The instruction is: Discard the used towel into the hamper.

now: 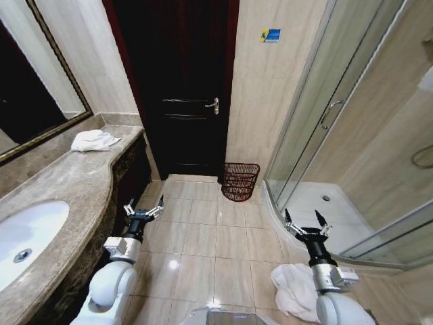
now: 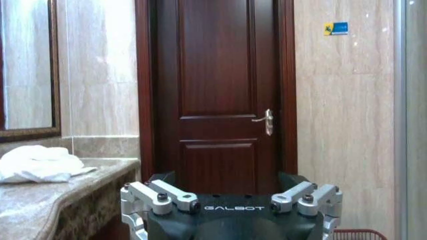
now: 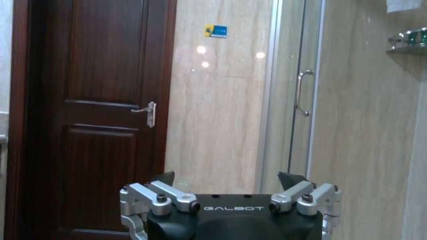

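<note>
A crumpled white towel (image 1: pixel 95 140) lies at the far end of the marble counter (image 1: pixel 67 183), by the mirror; the left wrist view shows this towel (image 2: pixel 37 162) too. A second white towel (image 1: pixel 294 288) is heaped on the floor beside my right arm. The hamper (image 1: pixel 240 181), a dark reddish wire basket, stands on the floor against the wall right of the door; its rim (image 2: pixel 360 234) shows in the left wrist view. My left gripper (image 1: pixel 143 208) (image 2: pixel 227 180) hangs open beside the counter front. My right gripper (image 1: pixel 306 223) (image 3: pixel 227 177) is open near the shower's edge. Both hold nothing.
A dark wooden door (image 1: pixel 179 88) is shut straight ahead. A glass shower enclosure (image 1: pixel 338 135) with a raised curved base fills the right side. A sink (image 1: pixel 27 233) is set in the counter at the near left. Beige floor tiles (image 1: pixel 210 237) lie between the arms and the hamper.
</note>
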